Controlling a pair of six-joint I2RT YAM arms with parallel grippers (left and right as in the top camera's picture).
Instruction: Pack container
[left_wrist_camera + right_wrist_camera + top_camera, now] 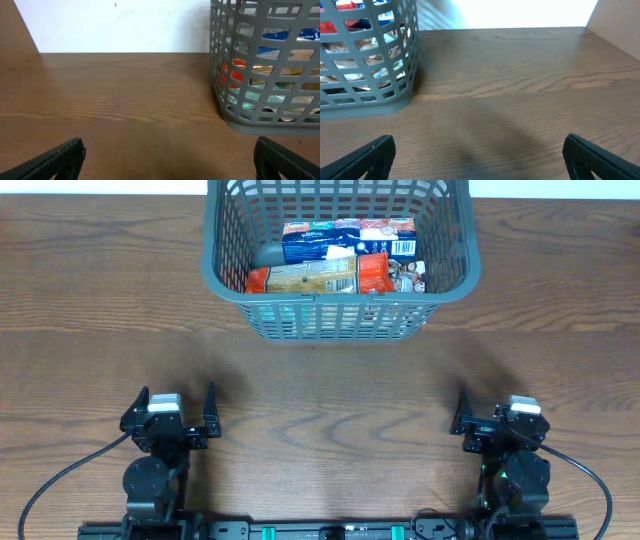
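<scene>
The container (225,275) is a dark grey slotted basket at the far middle of the table. It holds several snack packs: a blue one (345,238) at the back, a tan and red one (320,277) in front. The basket also shows at the right of the left wrist view (235,122) and at the left of the right wrist view (395,102). My left gripper (175,402) is open and empty near the front left, far from the basket. My right gripper (495,408) is open and empty near the front right. Both show wide-apart fingers in their wrist views, left (170,160) and right (480,157).
The wooden table (330,390) stretches between the basket and the two arms. A white wall lies behind the far table edge (125,52). Black cables run from both grippers' wrists toward the front.
</scene>
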